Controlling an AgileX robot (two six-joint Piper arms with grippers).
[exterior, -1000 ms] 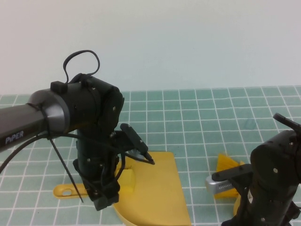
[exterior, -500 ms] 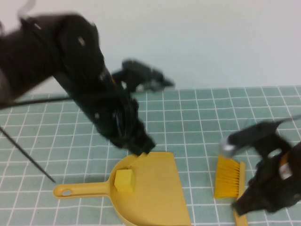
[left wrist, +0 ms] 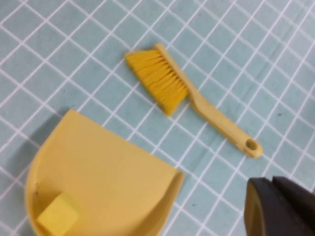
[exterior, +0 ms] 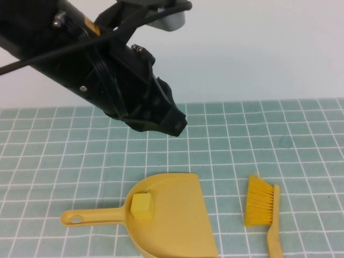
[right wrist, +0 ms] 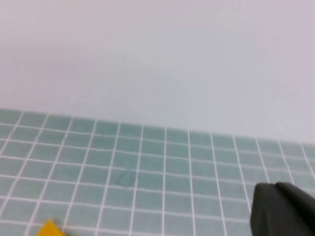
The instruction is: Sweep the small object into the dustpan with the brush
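You have a green mat (exterior: pixel 242 140) with a white grid covering the table. On it, at the near edge, lies the mustard-yellow dustpan (exterior: pixel 177 220), handle pointing left. Just to its right lies the brush (exterior: pixel 263 207), bristles toward the far side.

Left arm is reaching in from the upper left, raised well above the table, with the left gripper (exterior: pixel 174 122) pointing down and right, fingers closed and holding nothing. Right gripper (right wrist: pixel 283 209) is also sitting closed and empty, only its dark tip showing in its wrist view.
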